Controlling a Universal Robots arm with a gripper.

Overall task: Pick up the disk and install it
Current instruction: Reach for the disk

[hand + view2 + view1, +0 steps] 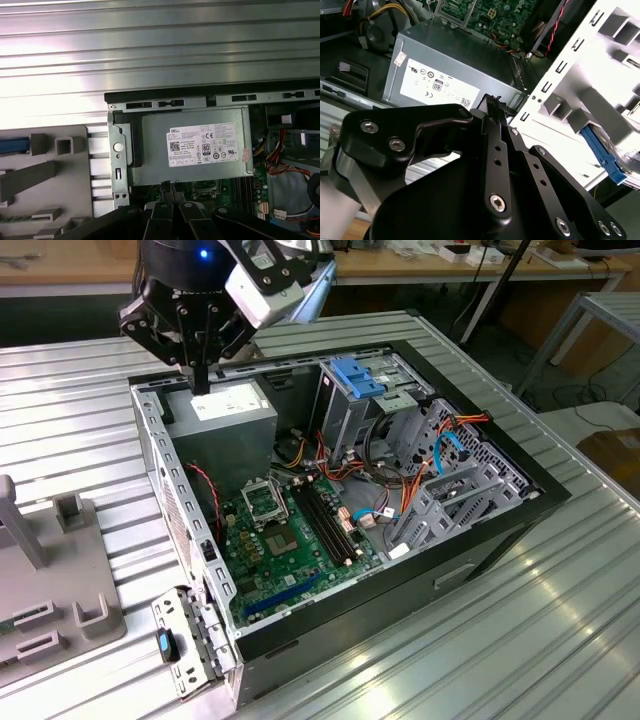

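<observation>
Over the power supply in the open computer case, gripper hovers, jaws closed on nothing. Disk sits in the grey fixture beside the case, blue carrier edge showing. Likely rigid, dense, shock-sensitive; grip across the carrier's long edges.

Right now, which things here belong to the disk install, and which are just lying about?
Job: hand, shut and empty, above the power supply; disk, blue edge showing, in the grey holder; blue-topped drive cage, probably where it goes.
Lying about: motherboard; coloured wire bundle; slatted metal table.
</observation>
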